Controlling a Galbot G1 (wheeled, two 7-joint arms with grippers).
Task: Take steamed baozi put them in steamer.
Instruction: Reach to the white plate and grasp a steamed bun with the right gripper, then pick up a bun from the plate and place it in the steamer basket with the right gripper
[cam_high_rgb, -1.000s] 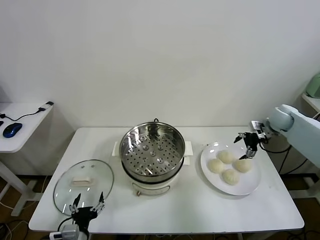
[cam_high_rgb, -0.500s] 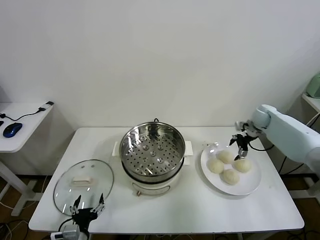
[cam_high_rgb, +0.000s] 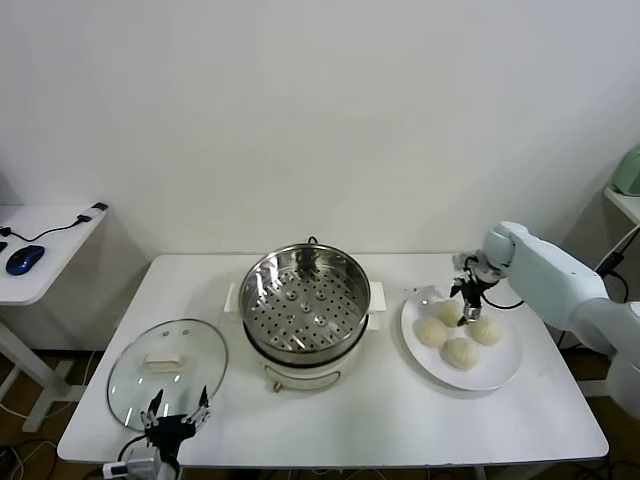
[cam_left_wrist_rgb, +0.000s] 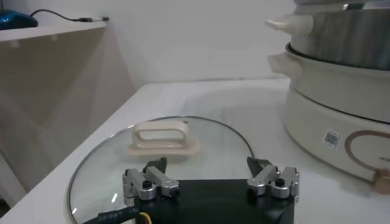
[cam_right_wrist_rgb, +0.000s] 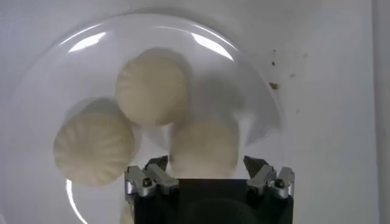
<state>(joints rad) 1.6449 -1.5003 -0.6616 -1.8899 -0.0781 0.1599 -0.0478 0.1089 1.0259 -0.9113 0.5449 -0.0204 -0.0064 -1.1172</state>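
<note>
White plate (cam_high_rgb: 497, 372) holds four baozi (cam_high_rgb: 451, 312); right claw (cam_high_rgb: 468, 302) spread, empty; steamer (cam_high_rgb: 305, 298) empty.

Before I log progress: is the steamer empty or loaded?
Empty: the steamer shows only its bare perforated tray; all four baozi sit on the plate.

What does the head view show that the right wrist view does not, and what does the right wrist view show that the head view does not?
Only the head view shows the steamer, empty on its perforated tray, the glass lid lying on the table, the parked left gripper near the table's front edge, and all four baozi. Only the right wrist view shows close up the small dark specks on the table beside the plate. Both show the right gripper, open, above the baozi on the plate.
</note>
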